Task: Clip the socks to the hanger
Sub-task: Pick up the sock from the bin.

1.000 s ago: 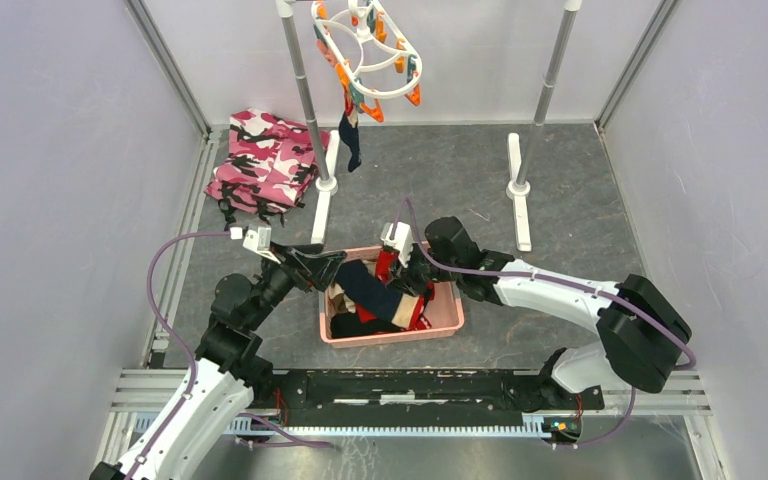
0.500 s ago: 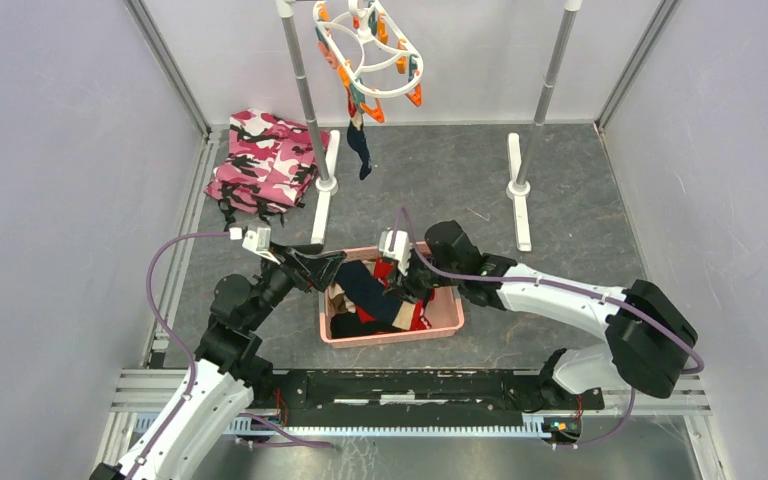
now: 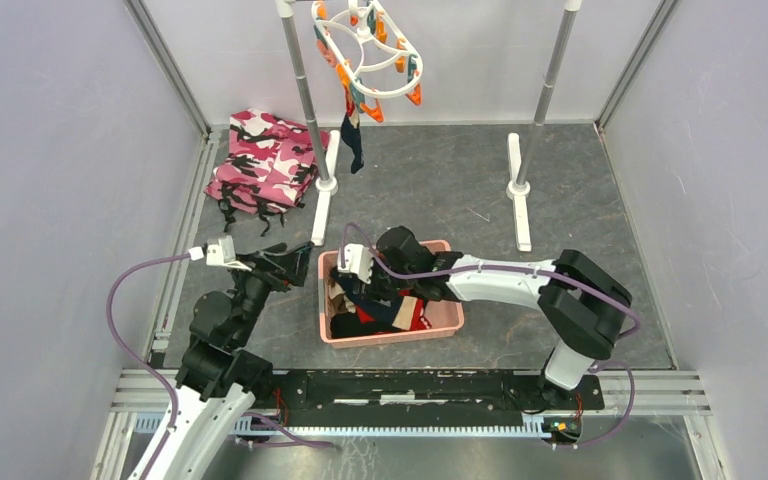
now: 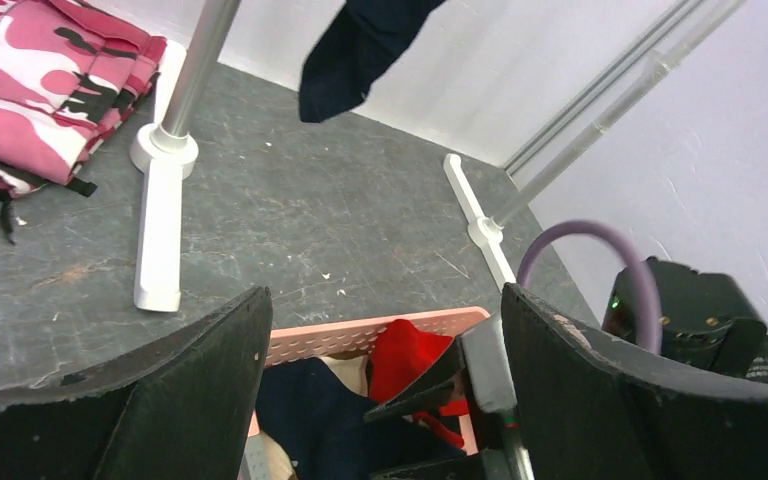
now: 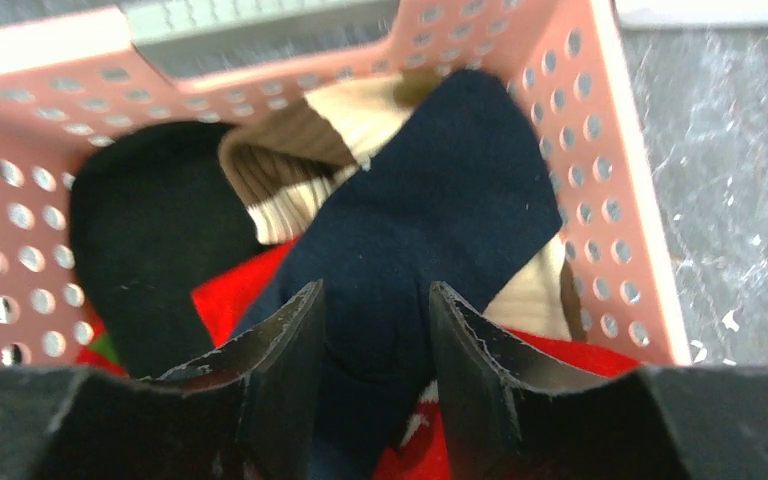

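Bright even light, soft shadows, rt wrist view blurry

From above, the hanger [image 3: 365,55] ran off the picture's top edge, so I couldn't see its hook. The right arm [image 3: 500,280] hid the far side of the pink basket [image 3: 390,339]. At the right wrist, the right gripper [image 5: 375,292] straddled the navy sock [image 5: 430,220]. I couldn't tell whether it pinched fabric.

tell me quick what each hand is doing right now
left hand: wide open, empty
right hand: partly open above the navy sock in the pink basket, no grip visible
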### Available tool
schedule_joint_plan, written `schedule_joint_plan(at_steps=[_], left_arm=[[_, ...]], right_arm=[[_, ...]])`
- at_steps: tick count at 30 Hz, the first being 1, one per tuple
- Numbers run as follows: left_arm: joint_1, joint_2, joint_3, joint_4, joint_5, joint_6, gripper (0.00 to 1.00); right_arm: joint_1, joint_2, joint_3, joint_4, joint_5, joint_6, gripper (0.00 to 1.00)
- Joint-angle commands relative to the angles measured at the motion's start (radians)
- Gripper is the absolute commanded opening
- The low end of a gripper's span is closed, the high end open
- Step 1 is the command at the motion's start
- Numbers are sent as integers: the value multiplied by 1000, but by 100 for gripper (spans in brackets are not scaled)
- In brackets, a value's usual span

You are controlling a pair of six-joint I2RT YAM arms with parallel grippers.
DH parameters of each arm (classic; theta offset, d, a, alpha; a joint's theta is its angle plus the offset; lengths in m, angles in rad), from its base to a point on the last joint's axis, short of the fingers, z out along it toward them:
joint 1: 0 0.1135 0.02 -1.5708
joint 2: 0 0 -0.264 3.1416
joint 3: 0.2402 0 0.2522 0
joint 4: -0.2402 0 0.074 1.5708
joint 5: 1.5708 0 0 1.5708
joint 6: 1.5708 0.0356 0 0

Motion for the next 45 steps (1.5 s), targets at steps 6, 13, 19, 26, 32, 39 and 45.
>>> schedule_joint_plan(at_steps=[6, 13, 19, 26, 32, 39, 45], left_arm=[[1, -24, 18, -30, -76, 39, 89], [0, 4, 7, 14, 4, 31, 89], [1, 28, -41, 139, 117, 1, 90], [1, 183, -119, 324, 275, -203, 91], [0, 322, -164, 364, 319, -490, 89], [-4, 327, -151, 219, 273, -703, 89], [-36, 470, -134, 205, 287, -807, 78]], right_arm=[[20, 42, 16, -70, 130, -40, 14], [-6, -150, -63, 19, 19, 6, 0], [-82, -268, -106, 34, -61, 53, 13], [-165, -285, -181, 116, -146, 145, 12], [-179, -267, -190, 137, -151, 170, 10], [-188, -247, -191, 175, -164, 200, 10], [-188, -245, -195, 194, -169, 220, 10]])
